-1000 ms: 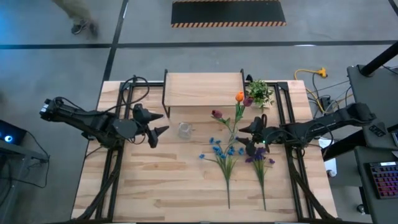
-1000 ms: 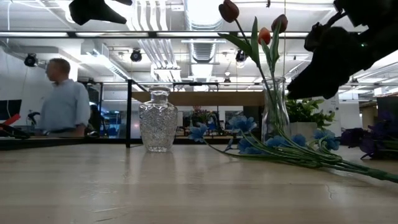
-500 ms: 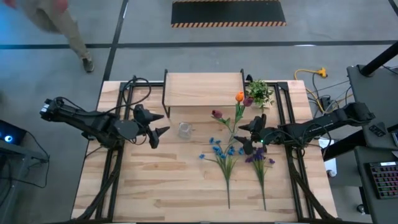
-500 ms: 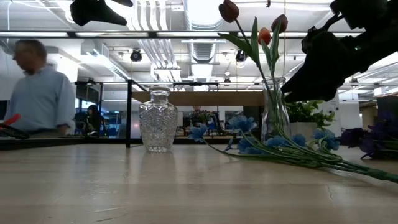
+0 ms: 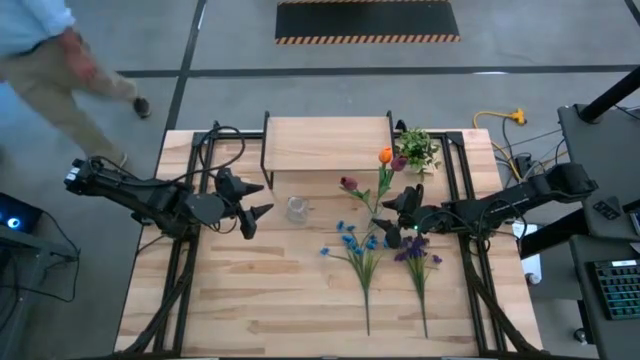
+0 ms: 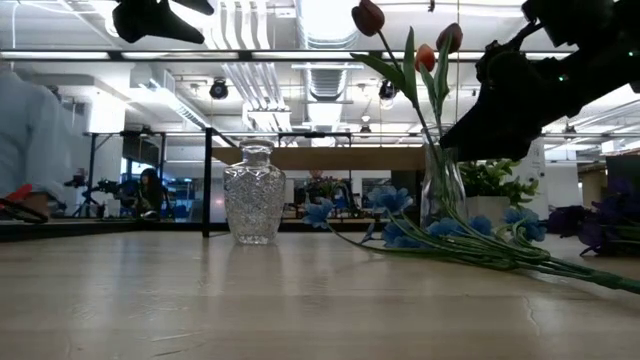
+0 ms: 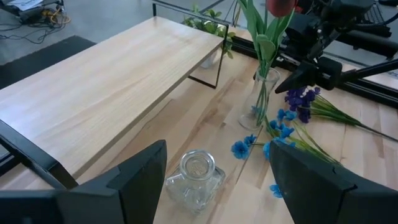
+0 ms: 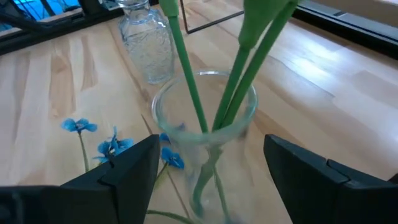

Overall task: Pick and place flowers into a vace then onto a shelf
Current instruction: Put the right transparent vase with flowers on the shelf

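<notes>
The shelf (image 5: 327, 143) sits at upper centre of the tabletop (image 5: 270, 300). Below it to the right, the right pincer (image 8: 208, 180), fingers apart, straddles the clear vase (image 8: 205, 134) of tulips (image 5: 385, 160). A high or off-centre squeeze could tip the top-heavy glass. Left pincer (image 5: 255, 207) waits open beside the crystal vase (image 5: 297, 209).

Three tulips (image 5: 383, 168) in one tall glass vase (image 6: 443, 185). One empty cut-glass vase (image 5: 297, 209). One blue bunch (image 5: 358, 243) and one purple bunch (image 5: 417, 252). One shelf (image 5: 327, 144). One potted plant (image 5: 417, 148). One person (image 5: 50, 60).
</notes>
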{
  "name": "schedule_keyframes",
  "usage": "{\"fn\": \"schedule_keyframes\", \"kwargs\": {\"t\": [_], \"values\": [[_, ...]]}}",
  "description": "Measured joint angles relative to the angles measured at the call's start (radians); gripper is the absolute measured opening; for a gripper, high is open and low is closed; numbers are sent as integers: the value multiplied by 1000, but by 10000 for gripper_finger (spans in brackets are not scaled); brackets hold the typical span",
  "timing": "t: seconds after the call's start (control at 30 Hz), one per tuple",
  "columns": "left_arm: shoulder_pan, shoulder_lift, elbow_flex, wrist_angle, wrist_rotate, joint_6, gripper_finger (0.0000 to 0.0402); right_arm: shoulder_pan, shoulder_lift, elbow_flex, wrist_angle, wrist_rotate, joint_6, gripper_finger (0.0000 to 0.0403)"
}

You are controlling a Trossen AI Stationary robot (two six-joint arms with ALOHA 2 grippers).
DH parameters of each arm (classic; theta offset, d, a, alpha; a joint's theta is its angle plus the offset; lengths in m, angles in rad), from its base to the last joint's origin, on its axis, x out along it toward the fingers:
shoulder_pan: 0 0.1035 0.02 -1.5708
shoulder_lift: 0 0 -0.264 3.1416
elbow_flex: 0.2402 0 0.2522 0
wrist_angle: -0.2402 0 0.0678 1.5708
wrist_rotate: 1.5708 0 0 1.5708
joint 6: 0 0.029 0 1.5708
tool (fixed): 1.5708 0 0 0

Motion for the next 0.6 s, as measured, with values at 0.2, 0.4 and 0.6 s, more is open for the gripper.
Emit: {"fn": "schedule_keyframes", "kwargs": {"t": [0.2, 0.4, 0.6], "values": [[0, 0, -3, 3, 0, -1, 267, 1, 63, 32, 0, 1, -8, 266], [0, 0, -14, 5, 1, -9, 267, 0, 99, 60, -1, 4, -8, 249], [0, 0, -20, 6, 1, -9, 267, 0, 93, 61, -9, 6, -3, 227]]}}
